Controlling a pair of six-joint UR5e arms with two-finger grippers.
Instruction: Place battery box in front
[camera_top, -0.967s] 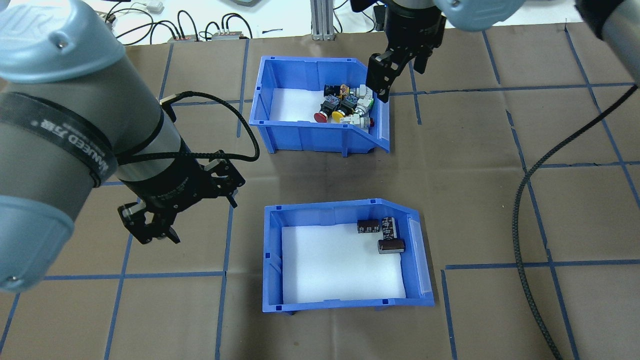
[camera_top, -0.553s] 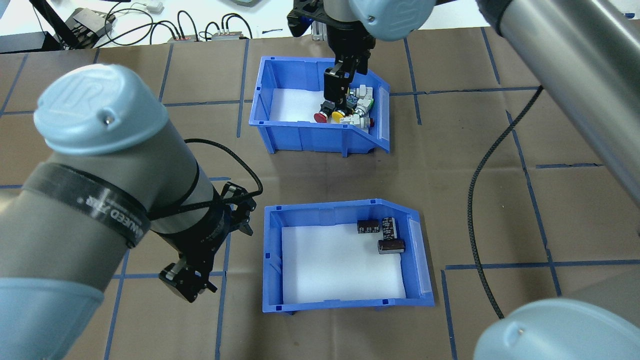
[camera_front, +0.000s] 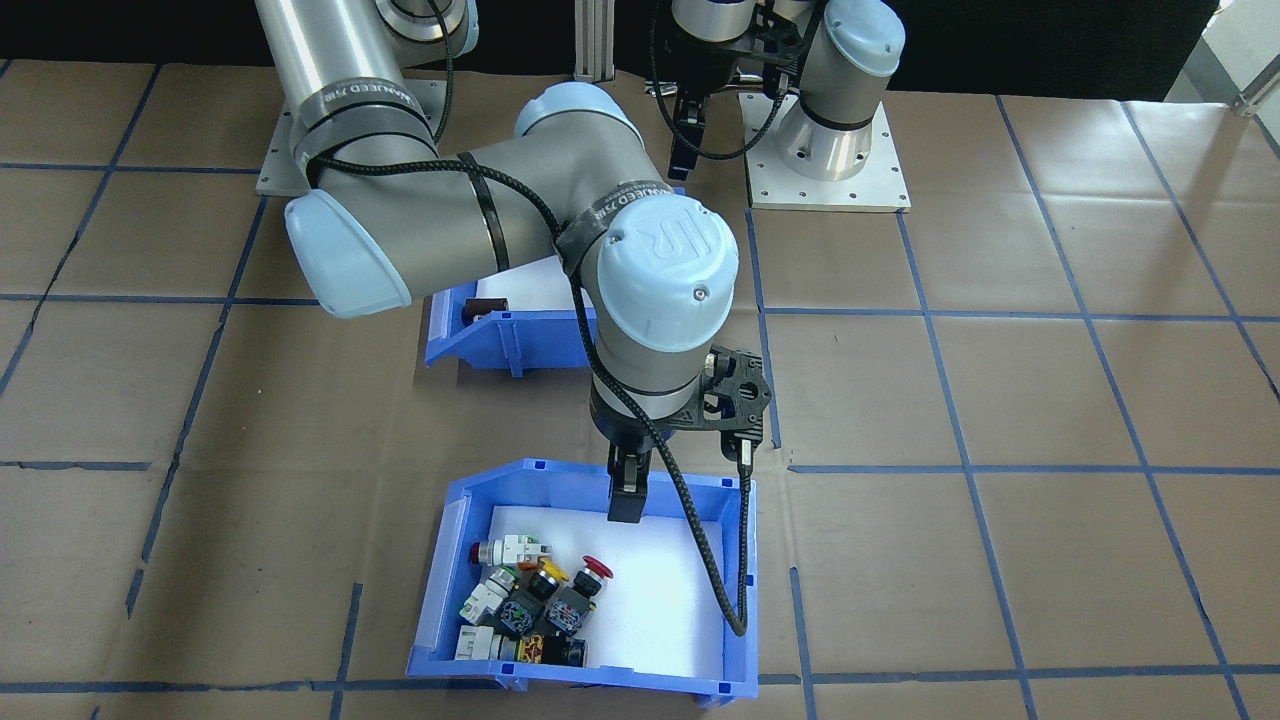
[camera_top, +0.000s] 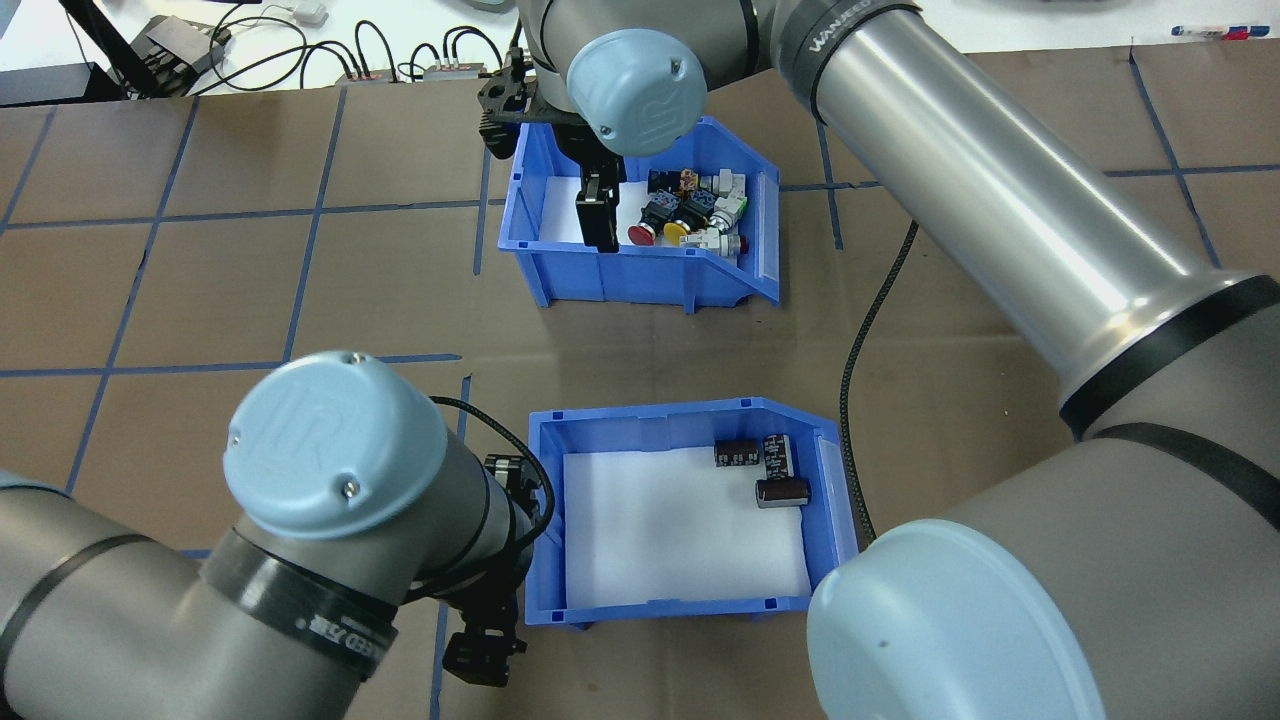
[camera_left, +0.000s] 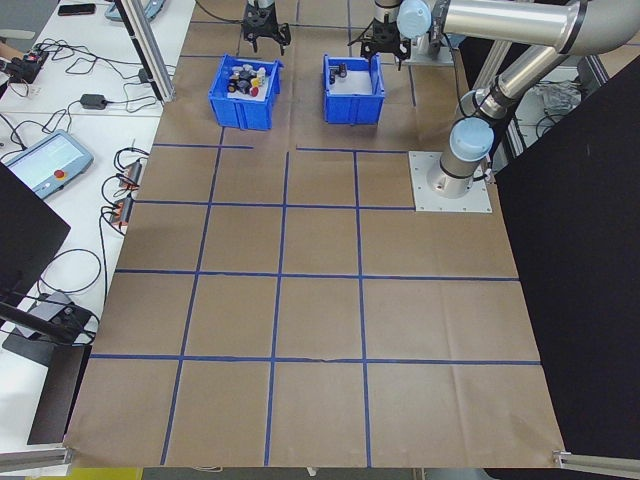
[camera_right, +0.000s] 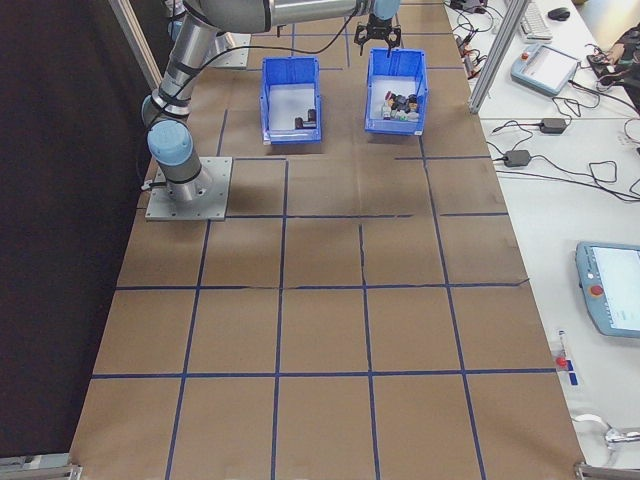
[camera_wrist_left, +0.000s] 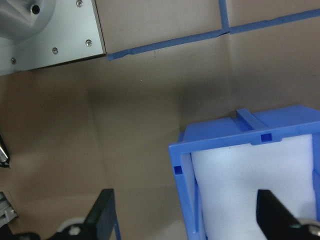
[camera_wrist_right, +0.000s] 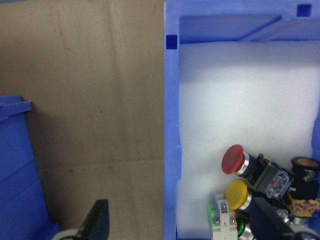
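The battery box (camera_top: 680, 412) is a blue bin with a white liner, on the table's near side, with three dark cells (camera_top: 762, 465) in its right part. In the front-facing view the battery box (camera_front: 480, 340) is mostly hidden behind my right arm. My left gripper (camera_top: 482, 645) hovers open at its near-left corner. In the left wrist view the gripper (camera_wrist_left: 187, 220) has that corner's wall between its fingers. My right gripper (camera_top: 600, 215) stands open at the other bin's robot-side wall. In the right wrist view that wall runs between the fingers of the right gripper (camera_wrist_right: 182, 225).
The far blue bin (camera_top: 640, 275) holds several coloured push-button switches (camera_top: 690, 210). My right arm (camera_top: 1000, 220) reaches across the table's right half, and its black cable (camera_top: 850, 400) hangs beside the battery box. Cables (camera_top: 380, 55) lie beyond the far edge.
My left gripper has swung down and right to the battery box's near-left corner. My right gripper has moved left across the switch bin to its robot-side wall.
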